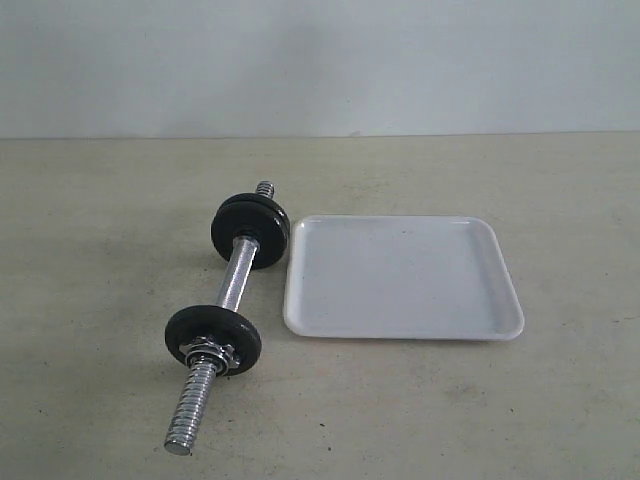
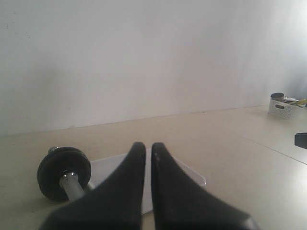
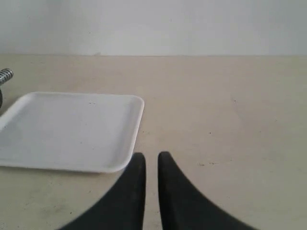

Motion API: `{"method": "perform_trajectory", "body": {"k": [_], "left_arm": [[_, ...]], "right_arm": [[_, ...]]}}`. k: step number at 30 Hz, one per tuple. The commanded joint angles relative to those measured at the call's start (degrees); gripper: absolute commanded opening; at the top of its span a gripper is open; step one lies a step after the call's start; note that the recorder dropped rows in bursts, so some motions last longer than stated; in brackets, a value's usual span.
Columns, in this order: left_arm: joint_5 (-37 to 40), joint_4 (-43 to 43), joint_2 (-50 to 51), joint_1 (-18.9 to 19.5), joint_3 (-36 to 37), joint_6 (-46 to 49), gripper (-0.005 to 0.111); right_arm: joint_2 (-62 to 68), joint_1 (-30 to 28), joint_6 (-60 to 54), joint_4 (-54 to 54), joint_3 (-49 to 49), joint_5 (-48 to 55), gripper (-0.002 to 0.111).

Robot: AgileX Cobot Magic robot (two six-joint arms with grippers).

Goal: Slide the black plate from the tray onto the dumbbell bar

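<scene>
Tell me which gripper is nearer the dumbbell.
Left. The left gripper is nearer the dumbbell, though still well away from it. The right gripper is beyond the white tray, which lies between it and the dumbbell.

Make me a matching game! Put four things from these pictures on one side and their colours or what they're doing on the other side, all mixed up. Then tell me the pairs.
Things:
1. tray
2. dumbbell bar
3. nearer black plate
4. left gripper

Descriptions:
A. shut, holding nothing
B. white, with nothing on it
C. shiny silver, with threaded ends
D. round and dark, sitting on the bar

Pairs: 1-B, 2-C, 3-D, 4-A
</scene>
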Motion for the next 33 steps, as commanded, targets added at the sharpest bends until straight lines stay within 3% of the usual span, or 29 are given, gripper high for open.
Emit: {"method": "perform_trajectory", "body": {"k": [1, 9, 33], "left_arm": [[-0.3, -0.2, -0.18, 0.09, 0.2, -0.04, 0.004], [-0.3, -0.2, -0.18, 0.09, 0.2, -0.04, 0.004], [-0.3, -0.2, -0.18, 0.09, 0.2, -0.04, 0.004]], "right_arm": [[-0.31, -0.26, 4.04, -3.49, -0.02, 0.08, 0.008], [-0.31, -0.26, 9.28, -4.88, -0.02, 0.12, 0.008], [-0.31, -0.26, 9.28, -7.31, -0.02, 0.12, 0.008]]}}
